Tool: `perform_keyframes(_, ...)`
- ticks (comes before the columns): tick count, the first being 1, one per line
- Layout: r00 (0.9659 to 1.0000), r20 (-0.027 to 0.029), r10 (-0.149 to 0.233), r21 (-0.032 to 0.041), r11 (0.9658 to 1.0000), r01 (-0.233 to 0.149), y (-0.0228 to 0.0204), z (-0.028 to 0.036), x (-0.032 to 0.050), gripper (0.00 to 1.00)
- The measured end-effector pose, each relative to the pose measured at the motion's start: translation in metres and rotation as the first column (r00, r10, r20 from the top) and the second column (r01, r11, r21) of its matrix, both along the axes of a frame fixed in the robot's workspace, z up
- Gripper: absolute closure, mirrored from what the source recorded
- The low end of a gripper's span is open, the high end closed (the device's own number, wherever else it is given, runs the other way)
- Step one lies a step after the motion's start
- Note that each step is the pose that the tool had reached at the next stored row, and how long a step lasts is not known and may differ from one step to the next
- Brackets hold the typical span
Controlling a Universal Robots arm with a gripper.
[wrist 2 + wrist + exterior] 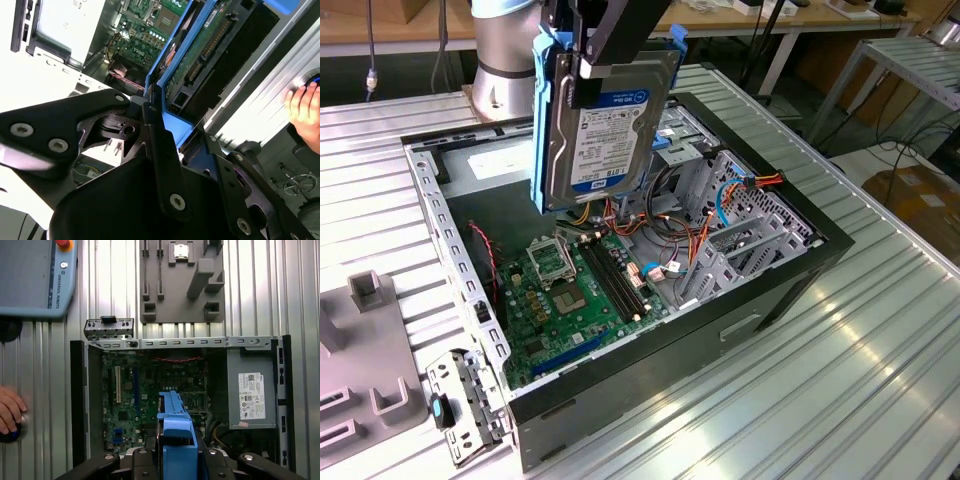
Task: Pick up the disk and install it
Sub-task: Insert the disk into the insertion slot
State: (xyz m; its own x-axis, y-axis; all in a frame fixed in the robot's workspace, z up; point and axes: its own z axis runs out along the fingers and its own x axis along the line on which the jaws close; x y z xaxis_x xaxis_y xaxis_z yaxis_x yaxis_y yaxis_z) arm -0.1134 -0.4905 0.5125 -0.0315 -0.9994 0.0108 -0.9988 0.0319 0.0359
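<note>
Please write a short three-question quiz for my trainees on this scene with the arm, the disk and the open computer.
1. True or false: the disk lies flat on the motherboard.
2. What grips the disk? A) the hand B) a magnet C) a strap
3. Fill in: the disk hangs upright over the open computer ____.
Key: 1 false; 2 A; 3 case.

We find a ribbed metal tabletop (840,380) carrying an open computer case (650,370). A grey fixture plate (360,390) and a small perforated bracket (470,400) lie just beside the case. A control pendant (35,280) apparently rests on the tabletop too.
</note>
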Motion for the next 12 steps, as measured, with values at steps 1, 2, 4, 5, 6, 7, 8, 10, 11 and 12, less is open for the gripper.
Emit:
perform_keyframes(1,1.0000,0.0000,0.000,0.0000,1.0000,0.000,-0.0005,0.0000,0.0000,0.63)
perform_keyframes(2,1.0000,0.0000,0.000,0.0000,1.0000,0.000,-0.0013,0.0000,0.0000,0.63)
perform_keyframes(4,1.0000,0.0000,0.000,0.0000,1.0000,0.000,-0.0024,0.0000,0.0000,0.63)
perform_keyframes(5,1.0000,0.0000,0.000,0.0001,1.0000,0.000,-0.0025,0.0000,0.0000,0.63)
perform_keyframes(6,1.0000,0.0000,0.000,0.0000,1.0000,0.000,-0.0026,0.0000,0.0000,0.63)
perform_keyframes(7,1.0000,0.0000,0.000,0.0000,1.0000,0.000,-0.0027,0.0000,0.0000,0.63)
perform_keyframes(8,1.0000,0.0000,0.000,0.0000,1.0000,0.000,-0.0028,0.0000,0.0000,0.63)
perform_keyframes(10,1.0000,0.0001,0.000,0.0000,1.0000,0.000,-0.0028,0.0000,0.0000,0.63)
perform_keyframes(11,1.0000,0.0001,0.000,0.0000,1.0000,0.000,-0.0028,0.0000,0.0000,0.63)
perform_keyframes(12,1.0000,0.0001,0.000,0.0000,1.0000,0.000,-0.0028,0.0000,0.0000,0.63)
